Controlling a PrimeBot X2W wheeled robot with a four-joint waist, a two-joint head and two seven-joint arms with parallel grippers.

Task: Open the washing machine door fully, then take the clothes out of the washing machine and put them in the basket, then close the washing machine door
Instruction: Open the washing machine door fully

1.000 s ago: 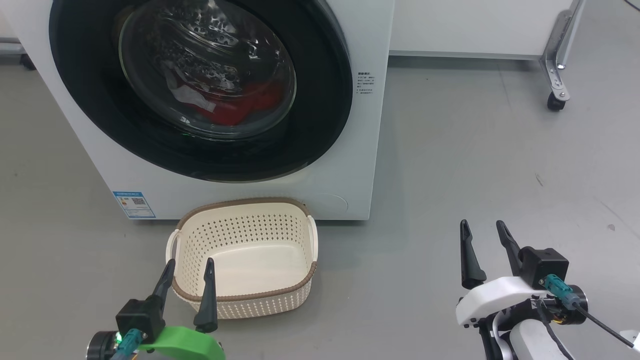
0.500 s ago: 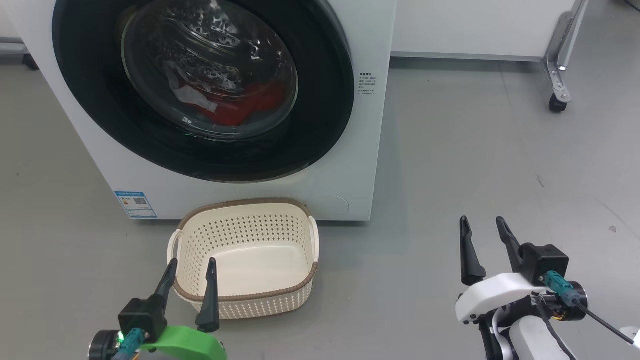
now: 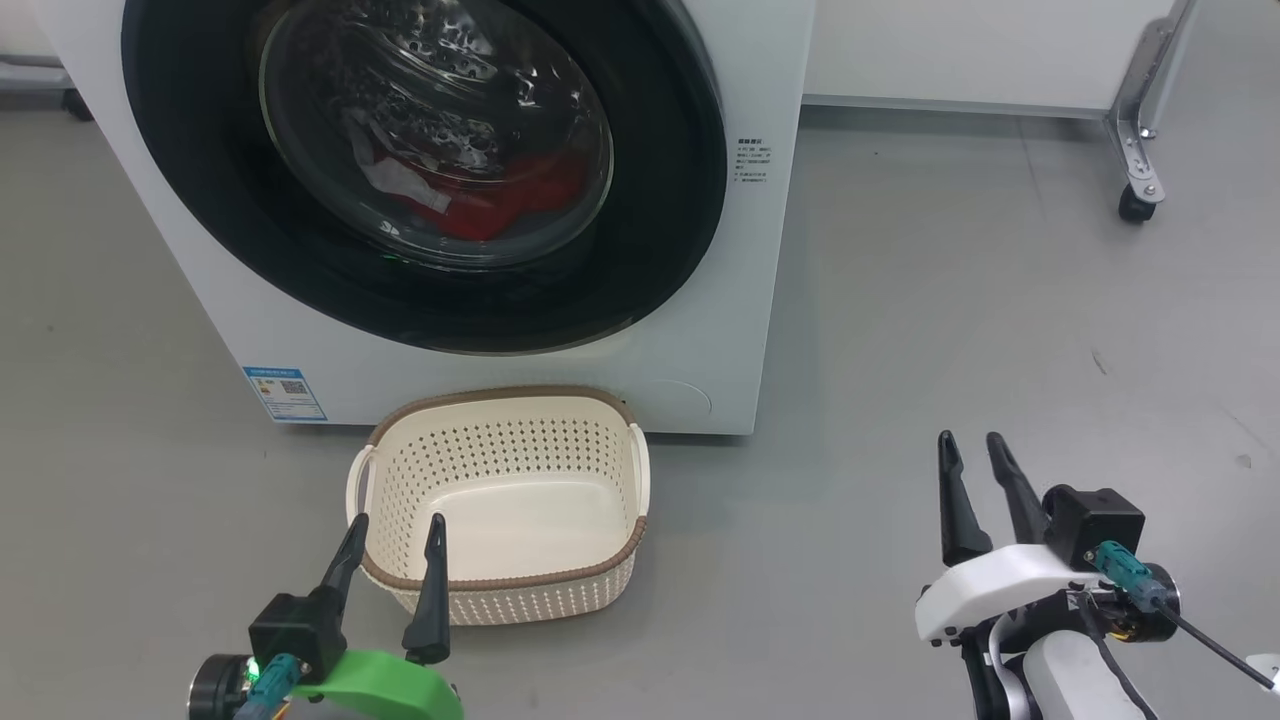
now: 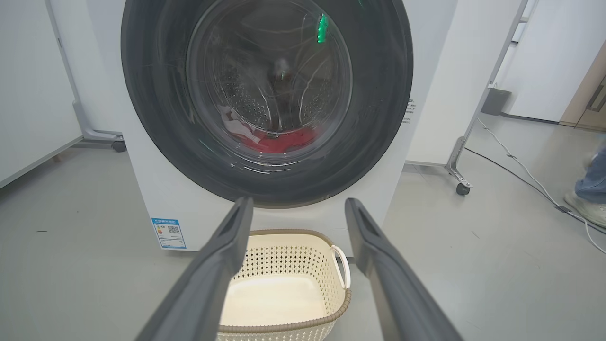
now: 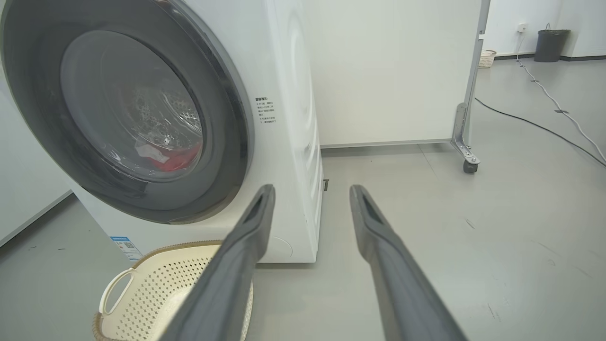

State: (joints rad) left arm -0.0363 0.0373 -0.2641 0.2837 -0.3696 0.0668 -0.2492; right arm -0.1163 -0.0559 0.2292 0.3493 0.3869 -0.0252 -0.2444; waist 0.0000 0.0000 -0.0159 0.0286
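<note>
The washing machine [image 3: 765,300] stands ahead with its door [image 3: 655,240] shut, black rim flat against the white front. Red clothes [image 3: 500,205] with a pale patch lie in the drum behind the glass, also visible in the left wrist view [image 4: 289,139] and the right wrist view [image 5: 177,161]. The cream basket [image 3: 505,393] sits on the floor just in front of the machine, with nothing in it. My left gripper [image 3: 397,522] hovers open at the basket's near rim. My right gripper [image 3: 969,440] is open over bare floor, right of the machine, holding nothing.
A white panel on a metal foot with a caster [image 3: 1135,195] stands at the back right. A cable [image 5: 535,123] runs across the grey floor on the right. A person's shoe [image 4: 587,208] is at the far right. A dark bin [image 5: 551,45] stands far off.
The head camera has shifted, so the whole picture slid right and slightly up. My right gripper's fingers stand a little closer together than before. Door, clothes and basket are unmoved.
</note>
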